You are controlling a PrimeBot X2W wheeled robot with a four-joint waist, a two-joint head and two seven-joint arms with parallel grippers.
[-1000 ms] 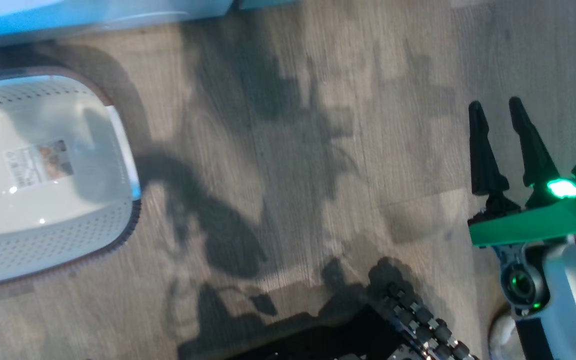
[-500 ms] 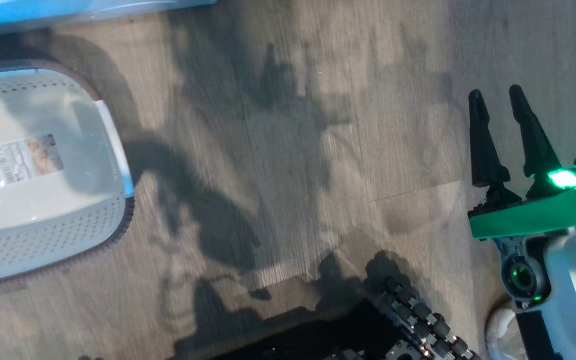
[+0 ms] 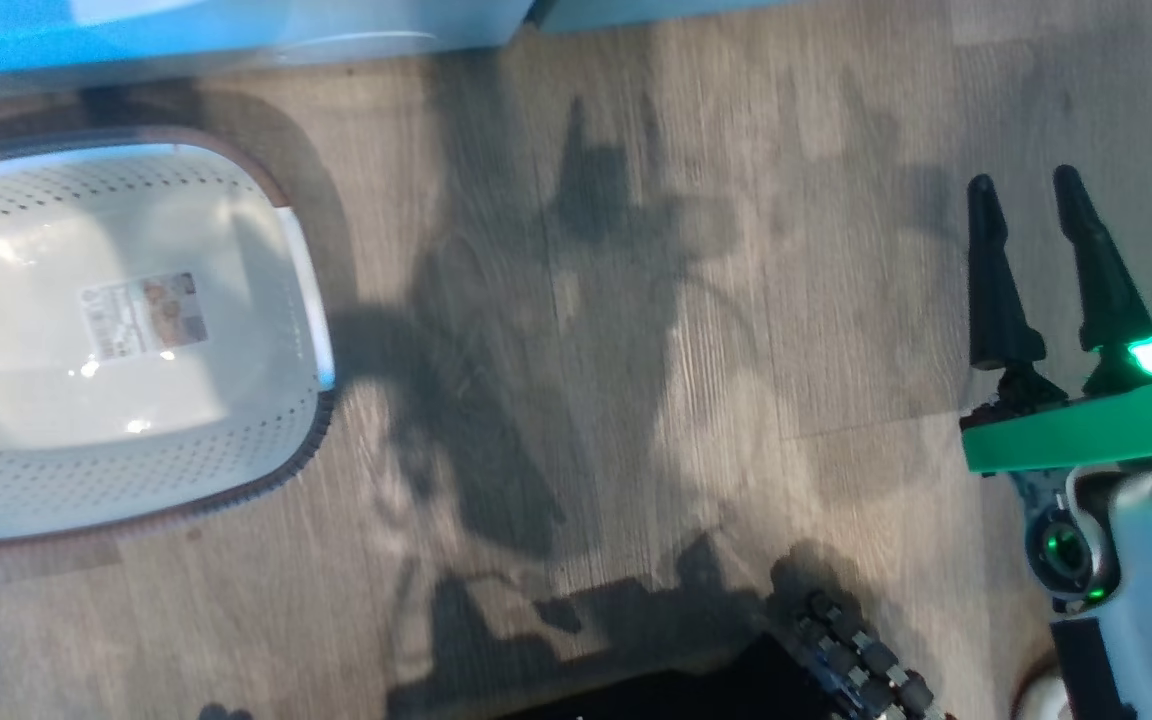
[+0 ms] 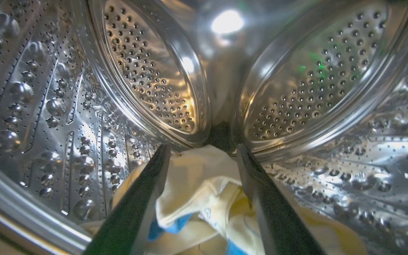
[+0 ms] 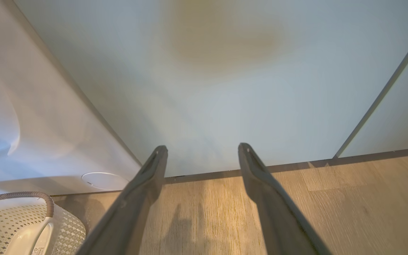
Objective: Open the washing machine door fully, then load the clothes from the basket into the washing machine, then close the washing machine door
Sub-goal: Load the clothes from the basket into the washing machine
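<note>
1. Left fingers reach inside the steel drum, spread wide; the yellow and blue clothes lie heaped between and beneath them, apparently not pinched
2. Risk: a fold resting against either finger may cling as the arm backs out, dragging a garment over the drum's front lip
3. Risk: cloth left near that lip could be trapped when the door is swung shut, preventing it from latching
4. Risk: a skewed retreat could knock the fingers against the drum wall
5. Right fingers, wide and holding nothing, hang above the floor, facing a cabinet panel; a careless swing could strike it
6. Basket stands by the washing machine, its label uncovered; clothes still remain in the drum
</note>
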